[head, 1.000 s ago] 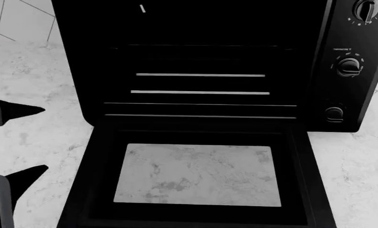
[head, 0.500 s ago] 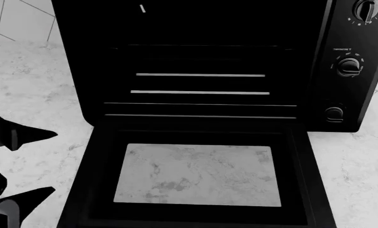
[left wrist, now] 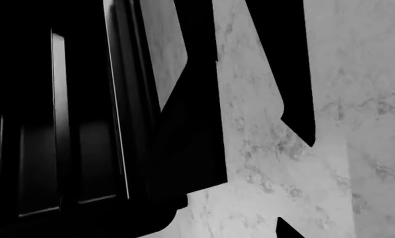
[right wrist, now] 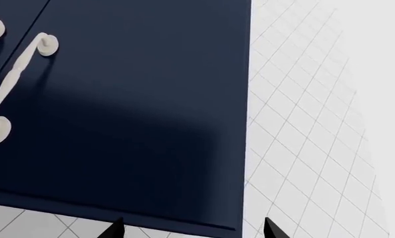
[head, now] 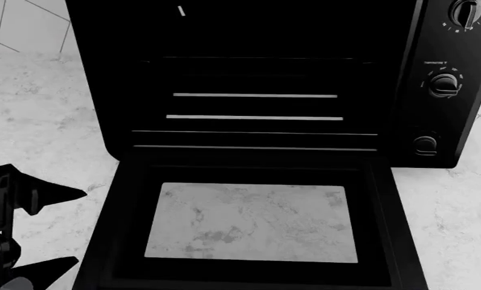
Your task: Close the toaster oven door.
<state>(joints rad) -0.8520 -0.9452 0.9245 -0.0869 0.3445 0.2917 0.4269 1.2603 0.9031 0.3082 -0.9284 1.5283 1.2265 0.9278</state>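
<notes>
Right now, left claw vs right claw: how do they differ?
Left claw is open beside the left edge of the toaster oven door, over the marble counter. Right claw is absent from the head view; its wrist camera faces a dark blue cabinet front. Both hold nothing.

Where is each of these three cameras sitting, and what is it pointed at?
Head view: on the robot's head, looking down at the toaster oven and its dropped-open door; left pincer shows.
Left wrist view: beside the door's edge, pincer fingers over marble counter.
Right wrist view: faces a blue drawer front; fingertips show.
Head and left wrist views share the door.
</notes>
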